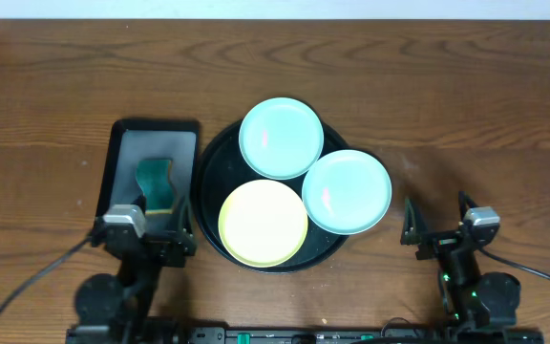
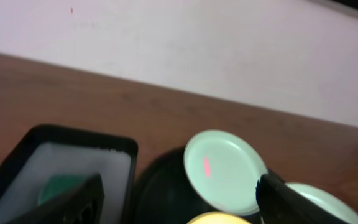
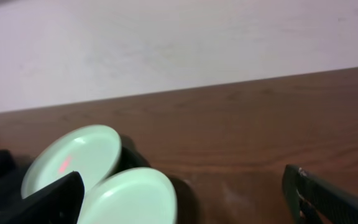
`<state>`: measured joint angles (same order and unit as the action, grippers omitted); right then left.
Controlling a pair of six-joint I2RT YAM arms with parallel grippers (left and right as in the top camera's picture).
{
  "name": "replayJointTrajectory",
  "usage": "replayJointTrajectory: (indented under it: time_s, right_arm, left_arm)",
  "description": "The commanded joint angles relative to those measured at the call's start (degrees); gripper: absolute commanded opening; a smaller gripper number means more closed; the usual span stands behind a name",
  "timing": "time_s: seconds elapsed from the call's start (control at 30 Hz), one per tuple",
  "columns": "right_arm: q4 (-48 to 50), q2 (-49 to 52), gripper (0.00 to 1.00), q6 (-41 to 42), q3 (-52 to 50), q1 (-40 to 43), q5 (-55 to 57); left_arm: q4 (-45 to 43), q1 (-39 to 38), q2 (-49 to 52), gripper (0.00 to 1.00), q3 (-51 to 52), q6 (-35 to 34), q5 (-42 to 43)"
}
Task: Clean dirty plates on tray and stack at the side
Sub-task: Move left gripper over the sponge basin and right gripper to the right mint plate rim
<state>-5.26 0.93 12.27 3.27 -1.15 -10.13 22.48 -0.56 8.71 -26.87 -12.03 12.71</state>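
Note:
The round black tray [image 1: 210, 182] lies mid-table with three plates on it. An aqua plate [image 1: 282, 138] sits at the back, a second aqua plate [image 1: 347, 191] overhangs the right rim, and a yellow plate [image 1: 264, 222] is at the front. The back aqua plate [image 2: 225, 169] [image 3: 73, 158] carries a red smear. My left gripper [image 1: 149, 218] [image 2: 179, 202] is open at the front left, short of the tray [image 2: 160, 186]. My right gripper [image 1: 437, 218] [image 3: 188, 202] is open at the front right, beside the nearer aqua plate [image 3: 135, 196]. Neither holds anything.
A smaller black rectangular tray [image 1: 127, 153] [image 2: 73, 152] stands left of the round one, with a green sponge [image 1: 158, 182] [image 2: 61, 186] in it, just ahead of my left gripper. Bare wooden table [image 1: 466, 115] spreads to the right and back, ending at a pale wall [image 3: 179, 50].

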Motion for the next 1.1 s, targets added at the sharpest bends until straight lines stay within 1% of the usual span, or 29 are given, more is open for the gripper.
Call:
replayJointTrajectory:
  time_s: [0.0, 0.03, 0.07, 0.2, 0.23, 0.3, 0.37, 0.4, 0.43, 0.53, 0.6, 0.7, 0.77, 0.8, 0.83, 0.87, 0.9, 0.93, 0.97, 1.0, 1.03, 1.07]
  right_arm:
    - [-2.10, 1.75, 0.99, 3.37, 8.31, -0.50, -1.27]
    - [-3.30, 2.97, 0.99, 3.37, 10.82, -0.50, -1.25]
    - [-6.14, 6.47, 0.99, 3.37, 16.46, -0.48, -1.27]
    - [-13.90, 16.28, 0.99, 3.34, 28.76, -0.50, -1.33]
    - [-19.52, 23.02, 0.99, 3.13, 36.26, -0.50, -2.03]
    - [-25.92, 30.32, 0.99, 1.49, 44.26, -0.50, -4.68]
    - [-32.28, 36.74, 0.99, -0.09, 51.39, -0.50, -7.04]
    - [-36.76, 40.68, 0.99, -1.22, 55.89, -0.50, -8.31]
    - [-41.38, 44.57, 0.99, -2.51, 60.28, -0.50, -9.44]
    - [-54.58, 54.97, 0.99, -5.49, 71.80, -0.52, -11.08]
    - [-60.00, 60.08, 0.99, -5.53, 77.05, -0.52, -11.15]
    - [-62.77, 66.14, 0.99, -5.49, 81.24, -0.50, -11.91]
    - [-63.17, 68.59, 0.99, -5.57, 81.46, -0.50, -15.58]
    - [-63.63, 69.53, 0.98, -6.10, 81.44, -0.50, -17.38]
    - [-64.26, 70.44, 0.87, -6.91, 81.42, -0.59, -19.28]
    - [-64.78, 71.54, 0.73, -7.08, 81.35, -0.94, -20.35]
    - [-65.33, 72.41, 0.66, -7.15, 81.33, -1.42, -20.11]
    - [-65.92, 73.33, 0.60, -7.56, 81.31, -2.34, -19.85]
    - [-66.23, 73.94, 0.57, -8.07, 81.31, -3.17, -19.67]
    - [-66.49, 74.69, 0.45, -8.33, 81.31, -4.50, -19.30]
    - [-66.62, 75.52, 0.38, -8.22, 81.29, -6.32, -18.18]
    - [-66.60, 76.24, 0.33, -7.85, 81.29, -8.13, -17.07]
  left_arm:
    - [5.68, -0.24, 9.44, 0.79, -13.05, -1.16, 0.79]
    - [8.09, -0.24, 12.68, 0.79, -17.07, -1.16, 0.79]
    - [13.33, -0.24, 19.23, 0.79, -25.09, -0.83, 0.81]
    - [25.86, -0.24, 31.71, 0.79, -41.35, 3.10, 0.81]
    - [32.54, -0.24, 37.59, 0.79, -49.11, 5.77, 0.79]
    - [39.30, -0.24, 43.41, 0.79, -56.43, 7.78, 0.79]
    - [44.00, -0.24, 47.65, 0.79, -61.26, 8.66, 0.79]
    - [46.21, -0.24, 49.81, 0.84, -63.36, 8.87, 0.79]
    - [47.69, -0.22, 51.52, 0.94, -64.67, 9.07, 0.79]
    - [49.05, -0.24, 55.36, 0.94, -65.57, 9.05, 0.76]
    - [48.87, -0.24, 56.98, 0.94, -65.57, 9.03, 0.79]
    - [49.16, -0.24, 58.82, 0.94, -65.57, 9.03, 0.79]
    - [49.59, -0.24, 59.56, 0.94, -65.57, 9.05, 0.76]
    - [50.03, -0.22, 59.87, 0.94, -65.57, 9.05, 0.74]
    - [50.27, -0.22, 60.04, 0.94, -65.57, 9.05, 0.72]
    - [50.49, -0.22, 60.15, 0.93, -65.55, 9.03, 0.17]
    - [50.64, -0.22, 60.15, 0.88, -65.48, 9.03, -1.07]
    - [50.84, -0.22, 60.15, 0.73, -65.26, 8.28, -4.31]
    - [51.01, -0.11, 60.15, 0.62, -65.22, 6.08, -6.56]
    - [51.32, 0.07, 60.17, 0.49, -65.16, 2.12, -10.05]
    - [51.74, 0.24, 60.22, 0.37, -65.05, -1.18, -13.11]
    - [52.13, 0.26, 60.26, 0.35, -64.74, -3.37, -16.09]
